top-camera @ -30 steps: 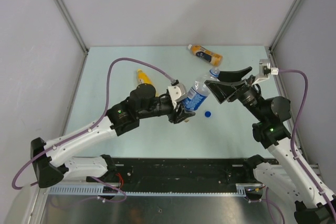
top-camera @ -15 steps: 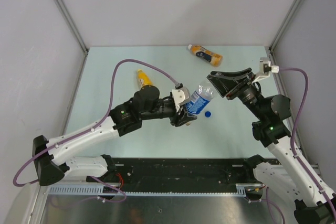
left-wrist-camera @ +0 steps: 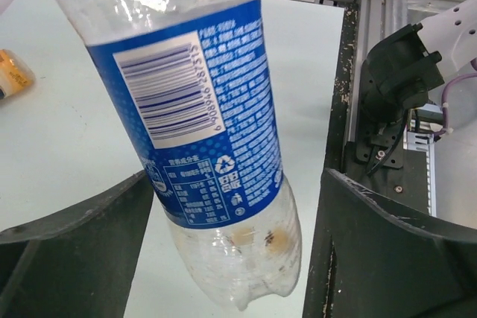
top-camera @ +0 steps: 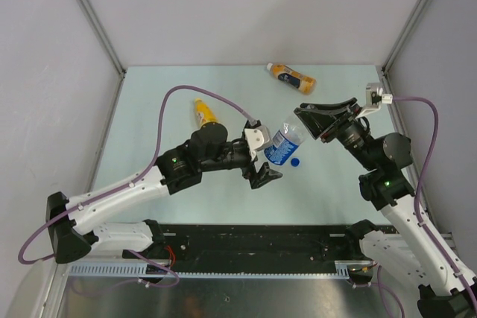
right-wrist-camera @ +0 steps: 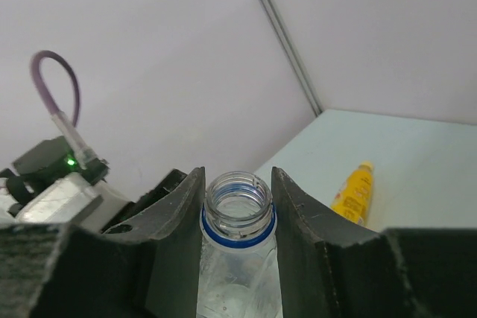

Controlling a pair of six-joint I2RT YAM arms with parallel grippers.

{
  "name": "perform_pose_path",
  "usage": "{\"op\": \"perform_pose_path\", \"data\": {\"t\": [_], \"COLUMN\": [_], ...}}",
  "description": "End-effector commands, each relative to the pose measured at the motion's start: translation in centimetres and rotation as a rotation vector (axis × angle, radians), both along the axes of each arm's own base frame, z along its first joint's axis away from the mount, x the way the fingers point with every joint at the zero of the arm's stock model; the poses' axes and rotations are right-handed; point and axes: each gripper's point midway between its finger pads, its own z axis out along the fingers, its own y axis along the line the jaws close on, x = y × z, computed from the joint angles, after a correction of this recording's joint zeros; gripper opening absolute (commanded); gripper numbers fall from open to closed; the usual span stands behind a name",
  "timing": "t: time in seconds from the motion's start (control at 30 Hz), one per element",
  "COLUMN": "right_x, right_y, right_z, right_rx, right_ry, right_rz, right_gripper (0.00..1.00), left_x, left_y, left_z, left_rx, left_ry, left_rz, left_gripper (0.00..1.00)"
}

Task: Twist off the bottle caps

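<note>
The clear bottle [top-camera: 282, 143] with a blue label hangs tilted above the table, its neck open and capless [right-wrist-camera: 238, 202]. My right gripper [top-camera: 302, 126] is shut on that neck, one finger pressing each side [right-wrist-camera: 237, 188]. My left gripper [top-camera: 266, 160] stands open around the bottle's lower end [left-wrist-camera: 223, 176], both fingers [left-wrist-camera: 82, 221] clear of it. A blue cap [top-camera: 296, 161] lies on the table under the bottle. The yellow bottle [top-camera: 203, 112] lies behind my left arm with its yellow cap [right-wrist-camera: 364, 166] on. At the back lies the orange bottle [top-camera: 293, 76] with its white cap [top-camera: 270, 67] on.
Grey walls close the table on the left, back and right, with metal posts in the corners. A black rail [top-camera: 253, 247] runs along the near edge between the arm bases. A purple cable [top-camera: 195, 91] loops above my left arm.
My right gripper closed on the bottle's neck. My left gripper then opened and let go of the bottle's body. The bottle shifted slightly toward the right.
</note>
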Motion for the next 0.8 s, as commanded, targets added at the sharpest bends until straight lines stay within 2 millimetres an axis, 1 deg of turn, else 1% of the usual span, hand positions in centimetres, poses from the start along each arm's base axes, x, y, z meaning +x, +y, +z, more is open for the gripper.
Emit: {"op": "perform_pose_path", "data": {"t": [0.0,0.13,0.23,0.33,0.4,0.5,0.6,0.77], "right_x": [0.6,1.7,2.7,3.8,4.6,5.8,7.3,8.8], "right_y": [-0.7,-0.7,-0.9,-1.4,-1.9,-3.0,-4.8,-7.6], "right_z": [0.4,-1.3,-2.7,-4.2,-5.3,-6.9,-8.3,-9.5], "right_rx": [-0.043,-0.108,-0.168,-0.233,-0.279,-0.341,-0.396,-0.428], "right_ry": [-0.015,0.007,0.019,0.039,0.059,0.094,0.136,0.156], "right_rz": [-0.069,-0.109,-0.162,-0.236,-0.295,-0.403,-0.537,-0.725], "right_gripper": [0.00,0.00,0.00,0.00,0.00,0.00,0.00,0.00], "left_x": [0.1,0.8,1.8,3.1,3.3,3.3,3.4,3.5], "left_y": [0.3,0.9,1.7,2.8,3.2,3.5,3.4,3.2], "left_z": [2.2,2.6,2.9,3.4,3.6,3.9,3.8,3.4], "left_rx": [-0.045,-0.048,-0.050,-0.052,-0.058,-0.069,-0.068,-0.060], "left_ry": [-0.066,-0.088,-0.107,-0.130,-0.136,-0.141,-0.141,-0.134], "left_rz": [0.015,0.067,0.137,0.234,0.258,0.266,0.267,0.266], "left_gripper": [0.99,0.99,0.99,0.99,0.99,0.99,0.99,1.00]}}
